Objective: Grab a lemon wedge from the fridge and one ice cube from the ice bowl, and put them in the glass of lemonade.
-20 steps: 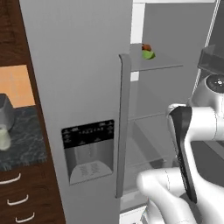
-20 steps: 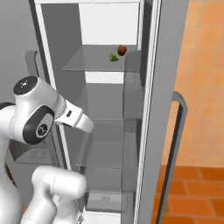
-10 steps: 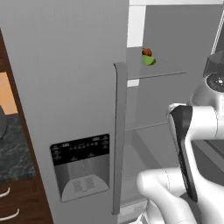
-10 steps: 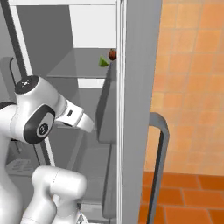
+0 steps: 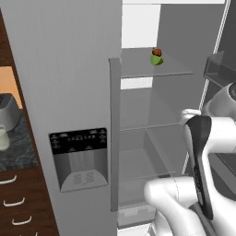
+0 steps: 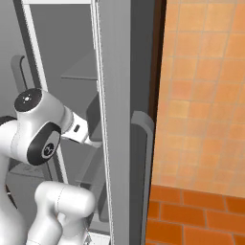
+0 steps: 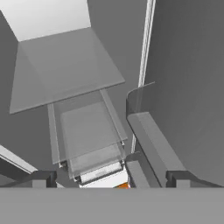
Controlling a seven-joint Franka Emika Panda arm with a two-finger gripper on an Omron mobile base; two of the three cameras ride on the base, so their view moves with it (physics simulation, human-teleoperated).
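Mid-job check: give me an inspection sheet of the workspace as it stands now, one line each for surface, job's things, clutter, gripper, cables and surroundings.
Surface: glass fridge shelf, upper level, bare except at its right rear.
Job's things: fridge with right door swung open; lemon wedge on the upper shelf; glass of lemonade on the dark counter at far left. Ice cube and ice bowl: nothing seen.
Clutter: small red-brown item just behind the wedge; silver toaster behind the glass.
Gripper: gripper open, empty, pointed into the lower fridge toward the drawers.
Cables: nothing seen.
Surroundings: orange tiled wall right of the fridge; wooden drawers under the counter.
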